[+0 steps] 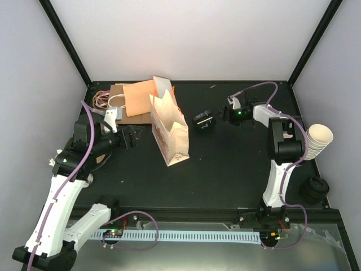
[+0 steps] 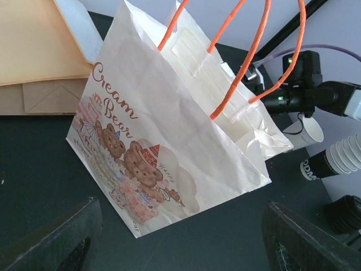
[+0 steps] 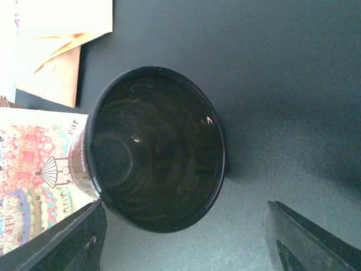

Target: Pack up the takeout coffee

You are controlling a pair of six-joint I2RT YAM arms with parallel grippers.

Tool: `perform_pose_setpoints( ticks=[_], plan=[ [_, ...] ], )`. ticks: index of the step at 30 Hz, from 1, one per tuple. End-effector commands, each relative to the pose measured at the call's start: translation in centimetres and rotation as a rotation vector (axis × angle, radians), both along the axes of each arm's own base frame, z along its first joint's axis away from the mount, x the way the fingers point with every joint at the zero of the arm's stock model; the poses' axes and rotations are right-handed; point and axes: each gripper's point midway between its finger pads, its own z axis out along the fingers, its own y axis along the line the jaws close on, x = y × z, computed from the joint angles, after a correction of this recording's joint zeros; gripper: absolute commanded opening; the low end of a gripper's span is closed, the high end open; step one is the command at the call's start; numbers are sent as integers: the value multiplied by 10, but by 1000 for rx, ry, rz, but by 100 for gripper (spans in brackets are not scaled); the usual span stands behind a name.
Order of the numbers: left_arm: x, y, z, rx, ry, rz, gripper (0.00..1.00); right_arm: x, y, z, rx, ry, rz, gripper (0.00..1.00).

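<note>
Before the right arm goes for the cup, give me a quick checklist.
1. right gripper open: ok.
2. cup centred in that gripper: not ok, it sits off to one side.
3. cup upright: not ok, it lies on its side, mouth toward the gripper.
4. bag standing, mouth up: ok.
5. left gripper open and apart from the bag: ok.
</note>
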Motion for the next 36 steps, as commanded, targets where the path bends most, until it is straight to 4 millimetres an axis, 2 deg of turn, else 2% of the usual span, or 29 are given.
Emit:
perform_pose_setpoints(
  ticks=[1,6,10,15,27,36],
  plan=[
    [0,-2,6,-19,-32,-14,80,11,12,14,69,-68,65,78],
    [3,-5,1,-29,-18,-21,80,7,23,8,106,-48,105,71],
    [4,-6,3,-32,-21,-25,80,4,31,5,109,-46,129,70],
    [4,-6,3,-30,-19,-28,80,9,38,8,143,-70,154,68],
    [7,-6,7,-26,-27,-25,80,20,55,12,189,-104,220,49],
    [6,-7,10,-33,-25,-31,80,11,69,25,241,-143,290,30]
  ],
)
